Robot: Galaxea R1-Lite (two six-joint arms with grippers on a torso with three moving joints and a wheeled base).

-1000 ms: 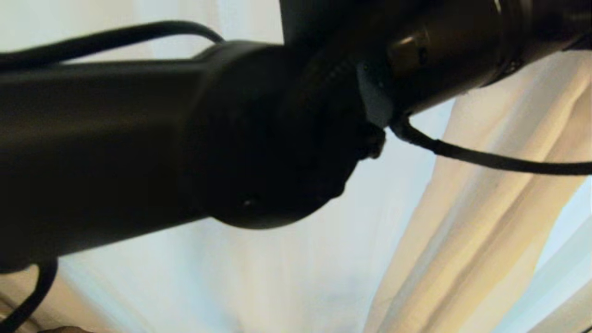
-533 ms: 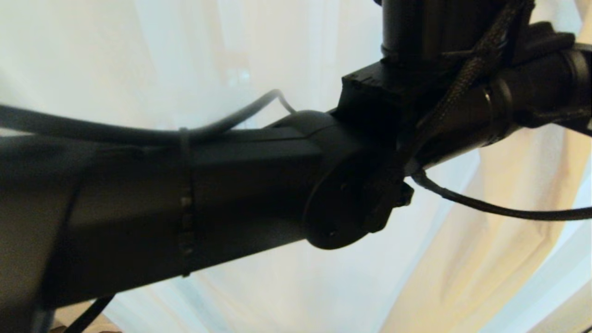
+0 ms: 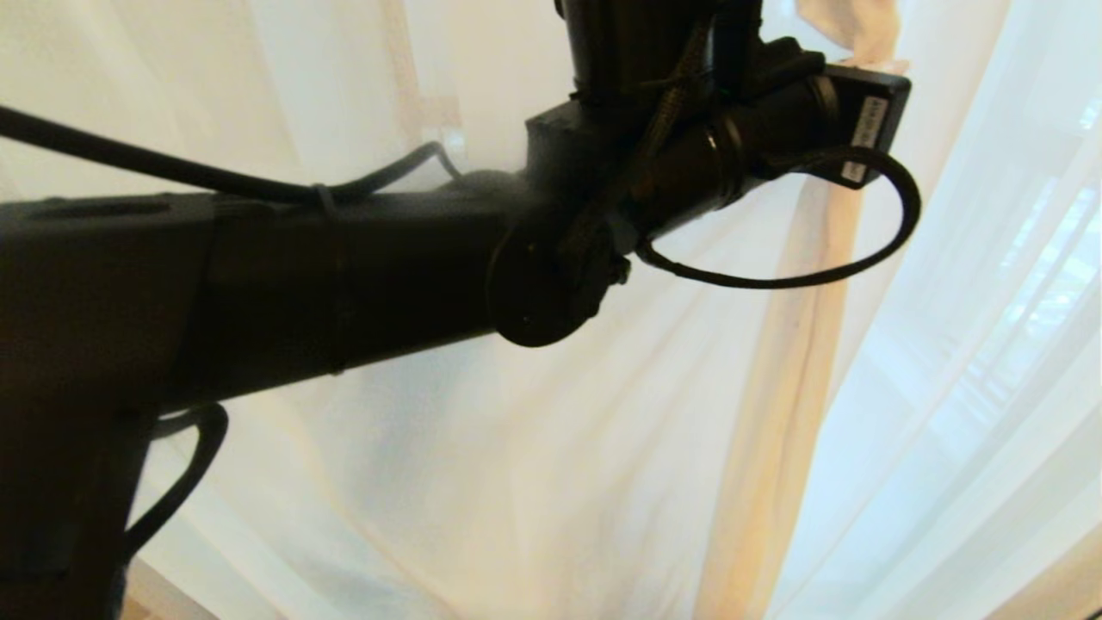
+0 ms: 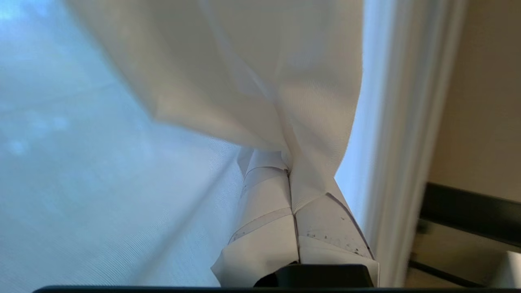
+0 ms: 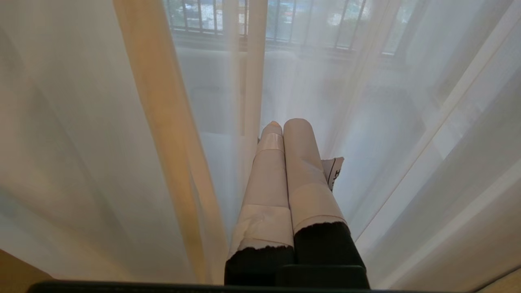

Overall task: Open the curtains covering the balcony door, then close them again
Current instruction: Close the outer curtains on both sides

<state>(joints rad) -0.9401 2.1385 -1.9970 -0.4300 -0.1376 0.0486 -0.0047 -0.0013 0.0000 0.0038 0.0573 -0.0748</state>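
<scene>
The curtains fill every view: thin white sheers point(image 3: 964, 362) and a thick beige drape point(image 3: 796, 413) hanging in folds. My left arm point(image 3: 362, 275) reaches across the head view and up to the top, where its fingers are hidden. In the left wrist view my left gripper point(image 4: 289, 165) is shut, its white-taped fingers point(image 4: 264, 211) pinching a fold of the opaque beige curtain point(image 4: 285, 89). My right gripper point(image 5: 285, 126) is shut on nothing and points at the sheer curtain point(image 5: 386, 122). The balcony door is hidden behind the cloth.
Through the sheer, the right wrist view shows a window with black railing bars point(image 5: 285, 20). A tan wall point(image 4: 484, 101) and a dark bar point(image 4: 468, 211) lie beside the curtain edge in the left wrist view. A loose black cable point(image 3: 818, 271) loops under my left wrist.
My left arm has swung left across the head view, its wrist now at top centre. The beige fold has shifted left with it, and more white sheer shows on the right.
</scene>
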